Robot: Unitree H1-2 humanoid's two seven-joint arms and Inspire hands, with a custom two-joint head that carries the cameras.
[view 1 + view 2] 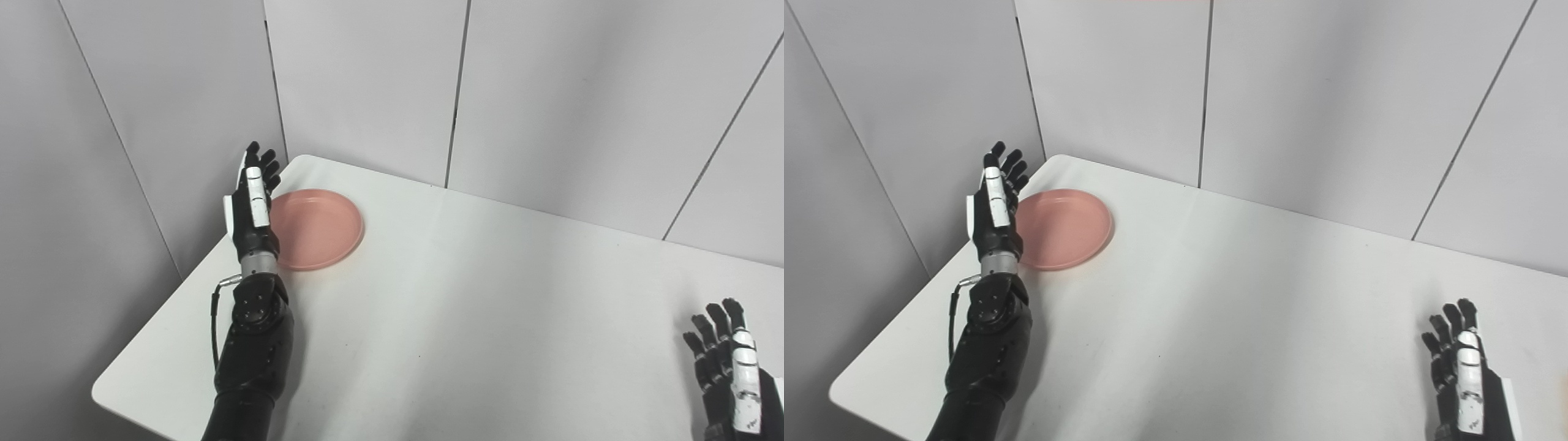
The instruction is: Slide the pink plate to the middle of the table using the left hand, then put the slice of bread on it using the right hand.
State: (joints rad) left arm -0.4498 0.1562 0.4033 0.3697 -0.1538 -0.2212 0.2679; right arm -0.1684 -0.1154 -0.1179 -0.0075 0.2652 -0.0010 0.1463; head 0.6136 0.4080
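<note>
Upright at the left of the frame, the left hand (252,205) stands edge-on with its fingers (264,160) spread straight and holding nothing, just beside the left rim of the pink plate (318,228); whether it touches the rim cannot be told. That plate lies flat in the upper left part of the white table (465,318), near the far left corner and close to the grey wall panels (367,86). Low in the right corner of the frame, the right hand (1461,367) hovers with fingers apart, grasping nothing, well apart from the plate. Bare tabletop lies between the two hands. No bread shows clearly in either view.
</note>
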